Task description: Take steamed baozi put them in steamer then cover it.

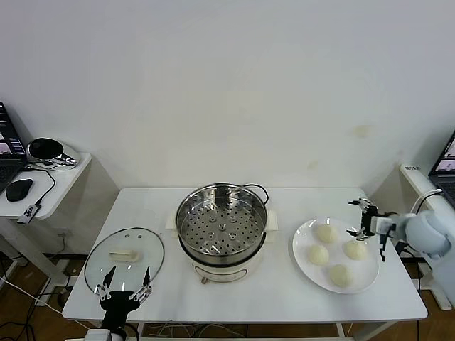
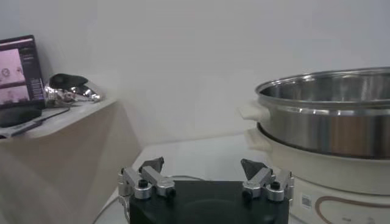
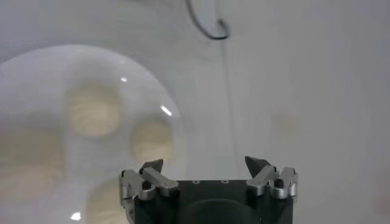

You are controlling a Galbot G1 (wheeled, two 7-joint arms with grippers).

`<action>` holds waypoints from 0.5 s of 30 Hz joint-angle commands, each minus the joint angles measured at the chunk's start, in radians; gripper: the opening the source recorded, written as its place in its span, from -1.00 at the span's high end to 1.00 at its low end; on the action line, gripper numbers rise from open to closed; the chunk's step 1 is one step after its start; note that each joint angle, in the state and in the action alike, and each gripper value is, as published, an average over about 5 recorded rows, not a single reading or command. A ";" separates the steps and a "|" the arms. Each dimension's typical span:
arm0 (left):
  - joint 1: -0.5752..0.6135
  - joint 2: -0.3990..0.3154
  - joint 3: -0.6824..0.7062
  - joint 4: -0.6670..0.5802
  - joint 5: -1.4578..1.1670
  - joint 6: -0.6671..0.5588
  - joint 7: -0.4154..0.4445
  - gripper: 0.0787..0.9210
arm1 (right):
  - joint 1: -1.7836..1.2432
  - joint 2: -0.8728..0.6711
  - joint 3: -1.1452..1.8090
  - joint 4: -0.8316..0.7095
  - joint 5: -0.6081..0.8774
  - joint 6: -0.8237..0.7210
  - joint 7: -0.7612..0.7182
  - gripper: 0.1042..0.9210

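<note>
1. Head cam: high up, looks fwd and down over the whole white tabletop, wall behind, both arms at its near edge and right side.
2. Left wrist cam: low, near tabletop level, faces forward across it; close to the round shiny steel steamer on its cream-white base.
3. Right wrist cam: looks steeply down, close over the flat round white plate with cream-white dough buns.
4. Shared: head + left wrist both show steamer; head + right wrist both show plate and buns.

White table under a white plate at right; side table at far left bearing laptop, black mouse, dark round object; second laptop at far right.
</note>
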 commanded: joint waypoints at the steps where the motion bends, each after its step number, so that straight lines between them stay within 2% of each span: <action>1: -0.005 0.001 -0.011 0.006 0.011 0.002 -0.003 -0.77 | 0.381 0.036 -0.424 -0.215 0.033 0.015 -0.188 -0.76; 15: 0.003 0.015 -0.033 0.016 0.010 -0.003 -0.003 -0.77 | 0.426 0.246 -0.508 -0.452 -0.052 0.032 -0.169 -0.76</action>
